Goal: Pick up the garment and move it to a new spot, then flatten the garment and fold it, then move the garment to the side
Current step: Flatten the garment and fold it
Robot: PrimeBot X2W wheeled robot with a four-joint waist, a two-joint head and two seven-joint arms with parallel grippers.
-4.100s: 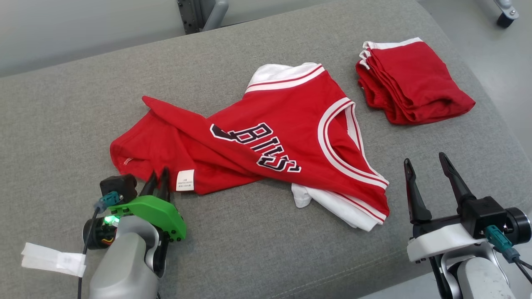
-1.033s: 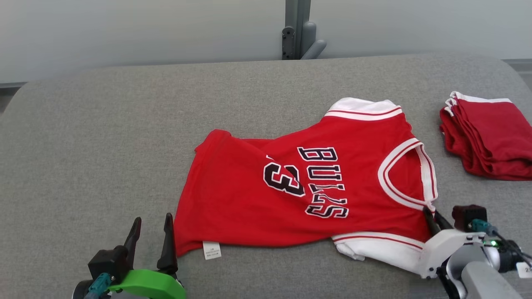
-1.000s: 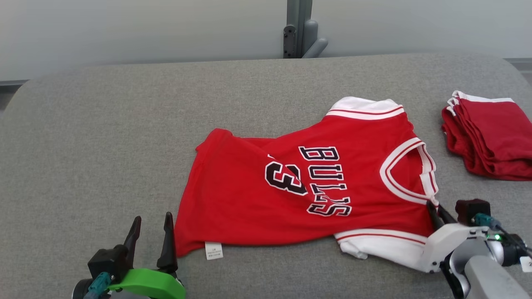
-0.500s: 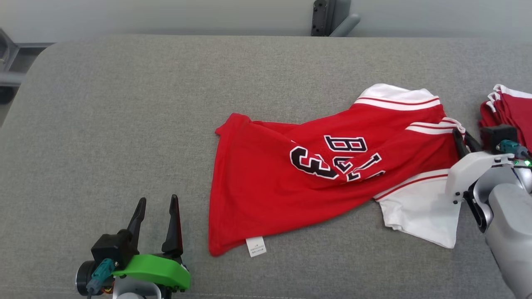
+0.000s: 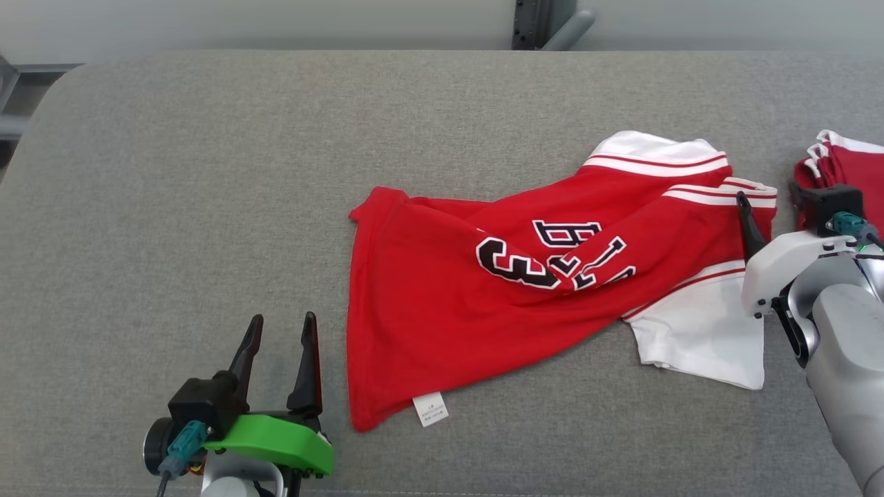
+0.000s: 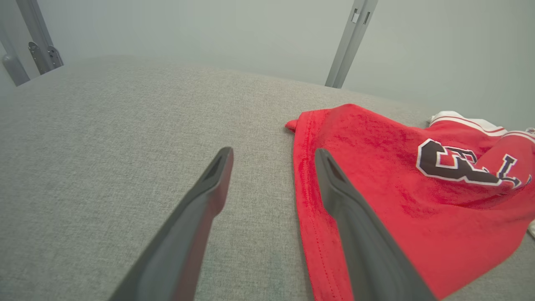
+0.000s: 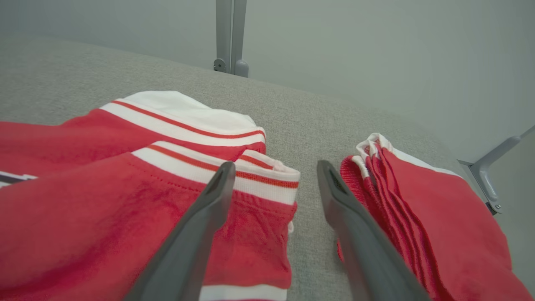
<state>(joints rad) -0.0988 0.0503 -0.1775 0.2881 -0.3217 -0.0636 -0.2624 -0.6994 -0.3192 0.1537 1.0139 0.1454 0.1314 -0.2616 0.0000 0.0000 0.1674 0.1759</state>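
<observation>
The garment (image 5: 539, 276) is a red jersey with white trim and black lettering, lying on the grey cushioned surface (image 5: 207, 172). Its near shoulder is folded over the chest and covers part of the letters. My right gripper (image 5: 768, 203) stands open at the folded shoulder's edge. In the right wrist view the gripper (image 7: 276, 167) has one finger over the garment (image 7: 104, 188) and grips nothing. My left gripper (image 5: 283, 321) is open just left of the hem. In the left wrist view this gripper (image 6: 272, 152) has its right finger beside the garment (image 6: 397, 188).
A folded stack of red clothes (image 5: 846, 166) lies close to the right of my right gripper, and is seen again as the stack (image 7: 418, 217). A metal post (image 5: 545, 21) rises behind the surface. Bare grey surface stretches to the left and back.
My right gripper, shut on the garment's shoulder until about a second ago, carried it over the chest and has now opened and let go. The left gripper has opened too.
</observation>
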